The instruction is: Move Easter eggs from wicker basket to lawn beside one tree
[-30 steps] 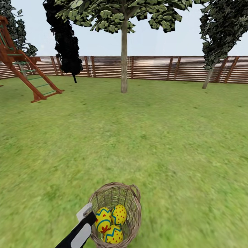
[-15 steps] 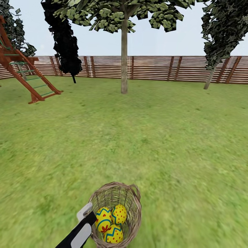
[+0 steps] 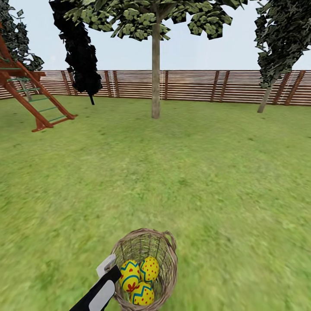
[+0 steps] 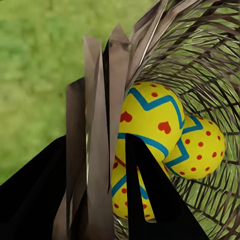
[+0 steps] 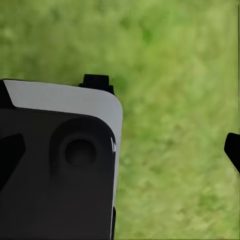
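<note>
The wicker basket [image 3: 170,244] hangs low in the head view above the lawn [image 3: 181,172], tipped toward me. Three Easter eggs lie inside: one with hearts [image 3: 129,274], one dotted [image 3: 150,268] and one lower down [image 3: 142,295]. My left gripper [image 3: 108,267] is shut on the basket's left rim. The left wrist view shows its dark fingers [image 4: 150,200] astride the woven wall [image 4: 200,50], with the eggs [image 4: 150,112] just beyond. A tree [image 3: 155,82] with a pale trunk stands far ahead. My right gripper [image 5: 165,117] is open over grass, one fingertip [image 5: 233,149] at the frame's edge.
A red wooden climbing frame [image 3: 32,101] stands at the far left, beside a narrow black-leaved tree [image 3: 80,56]. A slatted wooden fence [image 3: 194,86] closes the garden's far side. Another tree [image 3: 265,97] leans at the far right. A white-and-black robot part [image 5: 65,155] shows in the right wrist view.
The whole head view has shifted slightly, with the climbing frame sliding left, so the camera has moved. The basket, eggs and left gripper keep the same place in the picture.
</note>
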Robot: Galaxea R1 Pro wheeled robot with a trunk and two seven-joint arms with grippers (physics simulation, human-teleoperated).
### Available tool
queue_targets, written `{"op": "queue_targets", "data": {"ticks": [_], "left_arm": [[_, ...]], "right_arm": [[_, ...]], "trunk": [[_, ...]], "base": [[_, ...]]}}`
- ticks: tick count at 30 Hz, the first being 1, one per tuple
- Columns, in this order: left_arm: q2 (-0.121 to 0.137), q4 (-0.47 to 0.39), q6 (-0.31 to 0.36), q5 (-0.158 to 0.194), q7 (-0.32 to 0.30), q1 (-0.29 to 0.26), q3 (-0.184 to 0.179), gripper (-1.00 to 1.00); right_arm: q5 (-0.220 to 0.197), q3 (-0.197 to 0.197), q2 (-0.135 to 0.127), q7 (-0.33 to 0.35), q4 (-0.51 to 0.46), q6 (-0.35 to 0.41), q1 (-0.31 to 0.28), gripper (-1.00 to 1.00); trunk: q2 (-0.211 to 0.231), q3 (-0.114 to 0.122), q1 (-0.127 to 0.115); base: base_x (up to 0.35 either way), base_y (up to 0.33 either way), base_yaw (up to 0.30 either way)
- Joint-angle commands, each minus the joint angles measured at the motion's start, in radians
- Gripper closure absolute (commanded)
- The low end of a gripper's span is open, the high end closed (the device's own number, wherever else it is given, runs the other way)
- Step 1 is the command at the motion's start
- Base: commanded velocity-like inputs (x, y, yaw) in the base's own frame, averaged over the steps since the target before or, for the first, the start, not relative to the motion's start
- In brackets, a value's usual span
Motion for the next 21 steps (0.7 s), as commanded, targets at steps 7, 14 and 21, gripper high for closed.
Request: {"op": "queue_targets", "data": {"ticks": [7,14,21], "left_arm": [[0.001,-0.002,-0.005,0.009,0.006,-0.001,-0.007,1.00],[0.001,-0.003,-0.005,0.009,0.006,-0.001,-0.007,1.00],[0.001,-0.003,-0.005,0.009,0.006,-0.001,-0.007,1.00]], "right_arm": [[0.007,-0.009,0.000,-0.004,0.007,-0.006,-0.002,-1.00],[0.007,-0.009,-0.002,-0.004,0.006,-0.006,-0.002,-1.00],[0.007,-0.009,-0.003,-0.004,0.006,-0.006,-0.002,-1.00]], "trunk": [[0.000,-0.001,0.001],[0.000,-0.001,0.001],[0.000,-0.001,0.001]], "base": [[0.341,0.000,0.000],[0.339,0.000,0.000],[0.337,0.000,0.000]]}}
